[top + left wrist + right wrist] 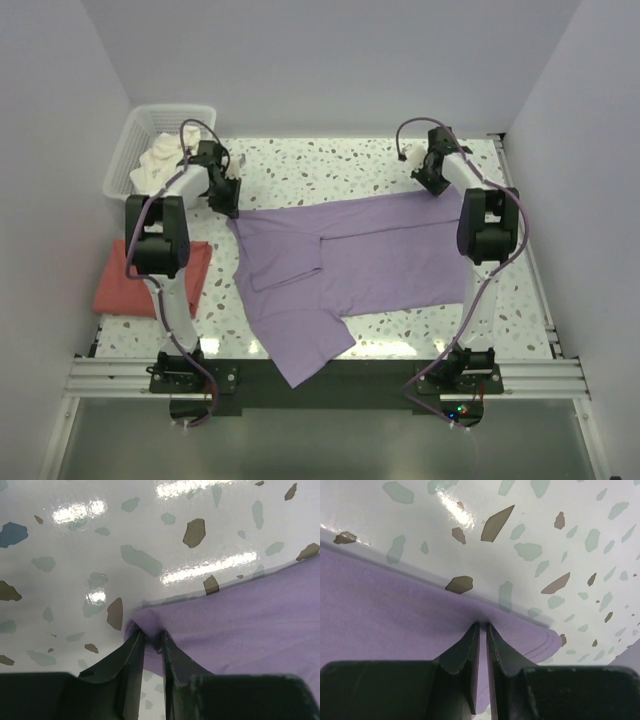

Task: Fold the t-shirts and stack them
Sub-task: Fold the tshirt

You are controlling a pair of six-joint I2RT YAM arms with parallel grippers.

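Observation:
The lilac-purple t-shirt [380, 255] lies spread across the speckled table, one part folded over at the middle and a flap hanging past the near edge. My left gripper [230, 203] is at its far left corner. In the left wrist view the gripper [152, 637] is slightly open around a bunched fold of that purple cloth [250, 615]. My right gripper [428, 182] is at the far right corner. In the right wrist view it [483, 626] pinches the hem of the purple cloth [395, 610]. The coral-red t-shirt [125, 285] lies folded at the left edge, partly behind the left arm.
A white lattice basket [140, 125] stands at the far left corner with a white bundle [158, 165] in it. Walls close in on the left, back and right. Black rails [320, 378] run along the near edge by the arm bases.

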